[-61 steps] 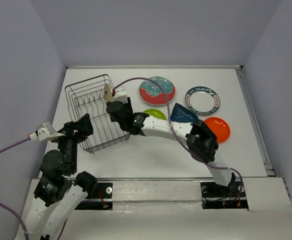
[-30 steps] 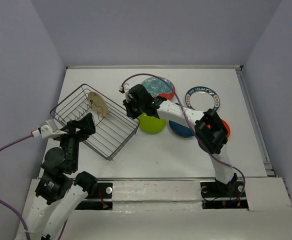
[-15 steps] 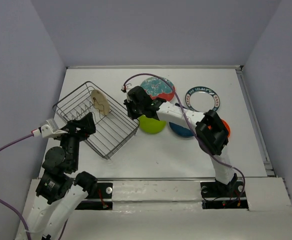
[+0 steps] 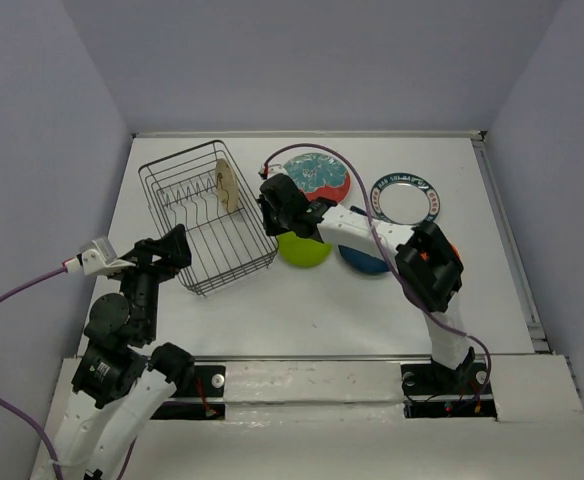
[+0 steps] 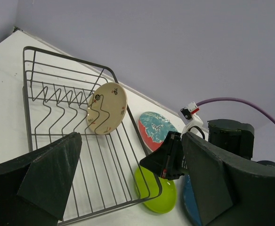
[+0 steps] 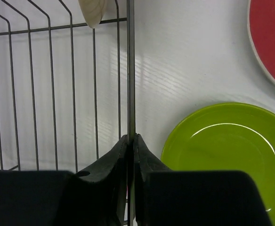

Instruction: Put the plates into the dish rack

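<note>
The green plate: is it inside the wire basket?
No, the green plate lies flat on the table outside the dish rack.

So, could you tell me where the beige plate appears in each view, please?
Top external: the beige plate stands on edge in the dish rack, upper left of centre.
Left wrist: the plate is left of centre, inside the rack.
Right wrist: only a sliver, at the top edge.
Shared landmark: the lime green plate beside the rack.
</note>
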